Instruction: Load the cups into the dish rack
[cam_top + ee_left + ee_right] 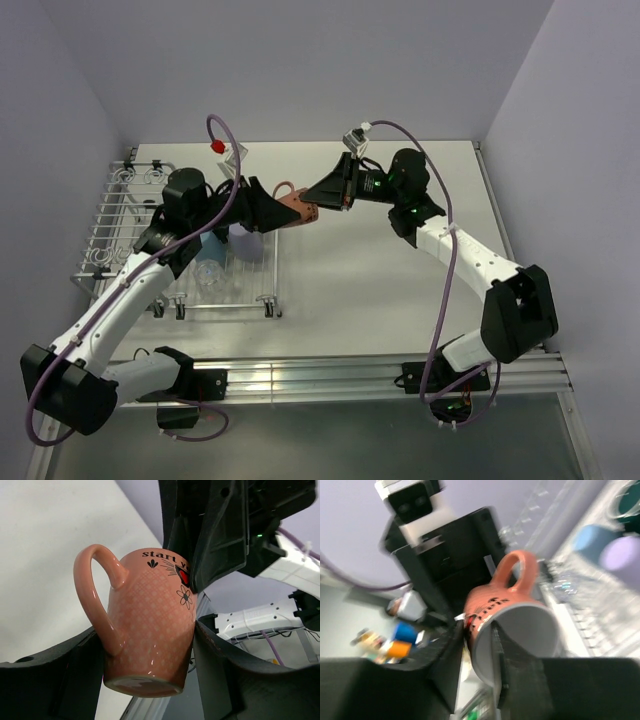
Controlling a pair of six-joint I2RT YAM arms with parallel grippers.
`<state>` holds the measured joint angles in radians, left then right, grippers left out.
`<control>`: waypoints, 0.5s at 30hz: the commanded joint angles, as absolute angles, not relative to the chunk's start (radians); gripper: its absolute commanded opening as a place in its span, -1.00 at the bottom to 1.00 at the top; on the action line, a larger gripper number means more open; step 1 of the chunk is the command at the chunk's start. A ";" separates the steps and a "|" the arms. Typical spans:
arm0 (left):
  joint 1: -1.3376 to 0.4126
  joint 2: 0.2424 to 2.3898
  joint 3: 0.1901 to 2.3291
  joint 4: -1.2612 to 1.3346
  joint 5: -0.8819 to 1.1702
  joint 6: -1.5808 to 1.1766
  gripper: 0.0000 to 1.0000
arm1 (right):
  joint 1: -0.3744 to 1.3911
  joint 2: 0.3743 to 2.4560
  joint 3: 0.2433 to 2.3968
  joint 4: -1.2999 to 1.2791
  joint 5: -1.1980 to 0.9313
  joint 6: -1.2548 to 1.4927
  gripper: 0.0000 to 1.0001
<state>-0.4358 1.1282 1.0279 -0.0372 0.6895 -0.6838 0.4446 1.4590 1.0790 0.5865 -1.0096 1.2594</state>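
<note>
Salmon-orange glazed ceramic marks the mug (297, 210), which we find held in the air between the two arms, just off the right edge of the rack (115, 235) and not on its bars. It lies roughly on its side, base toward the left gripper (286, 214) and mouth toward the right gripper (316, 204). In the left wrist view the mug (150, 630) sits between the two black padded fingers (75, 675) of the left gripper (147, 642), which press on opposite sides of its lower body. Its glossy wall carries a faint diamond lattice, black lettering, small flowers and a red heart. The right gripper (200, 555) covers the rim there and hides the mouth. In the blurred right wrist view the right gripper (475, 650) is opening around the rim wall of the mug (505, 615), one finger inside the pale interior and one outside, with the loop handle upward. The rack is thin silver wire in a flat grid with a raised side basket; the left arm crosses above it and partly hides its load. We can make out a blue cup (213, 247) and a lavender cup (243, 238) near its right side, and a dark green cup (630, 500) farther off. The white table (380, 270) is matt and smooth. Purple cables (445, 290) loop along both arms.
</note>
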 commanded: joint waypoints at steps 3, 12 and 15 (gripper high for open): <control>-0.446 1.058 1.144 -0.204 0.617 -0.611 -1.00 | 0.436 1.348 1.178 0.154 -0.780 0.895 -0.14; -0.445 1.037 1.242 -0.521 0.432 -0.543 -0.99 | 0.426 1.293 1.207 -0.101 -0.580 0.746 -0.06; -0.446 1.055 1.313 -0.717 0.314 -0.508 -1.00 | 0.423 1.292 1.224 -0.185 -0.480 0.695 -0.06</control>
